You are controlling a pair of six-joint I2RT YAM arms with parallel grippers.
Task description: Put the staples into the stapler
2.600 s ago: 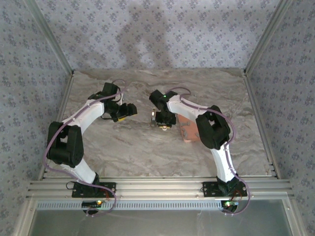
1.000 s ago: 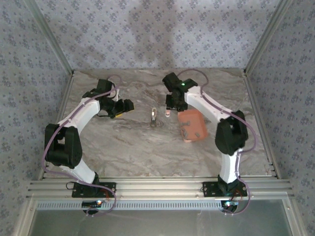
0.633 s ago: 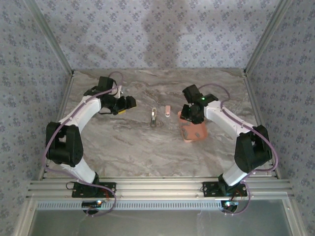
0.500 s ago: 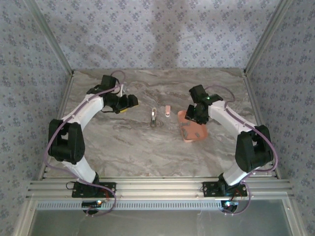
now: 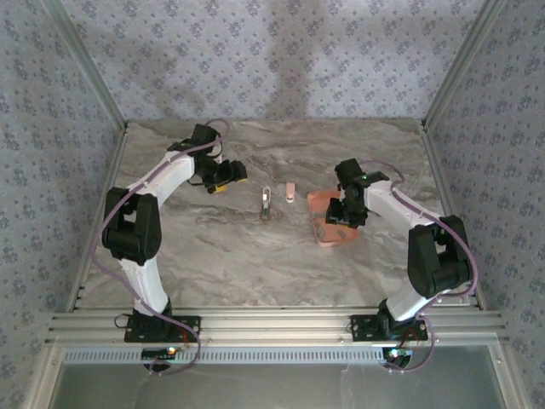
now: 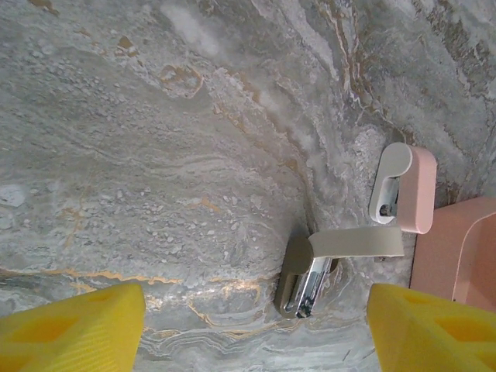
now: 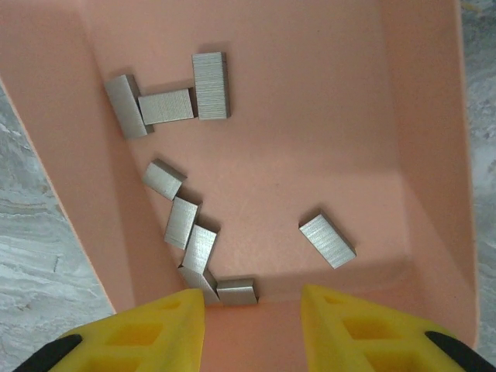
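On the marble table [image 5: 221,256], the left gripper [image 5: 228,176] hangs over the far left-centre of the stone, its yellow fingers [image 6: 70,329] spread wide with nothing between them. Just to its right lies a whitish oblong piece [image 5: 266,203], metal showing at its near end. Beside it but apart from it is the tiny stapler [image 5: 290,193], pale pink over white. It lies free on the table between that piece and the salmon tray [image 5: 322,232], close to the tray's edge; the two do not touch. At right, the right gripper [image 5: 344,215] hovers low over the tray, its yellow fingers [image 7: 147,333] parted and holding nothing. Short strips of staples [image 7: 211,85] lie scattered across the tray's floor, several bunched along its left wall.
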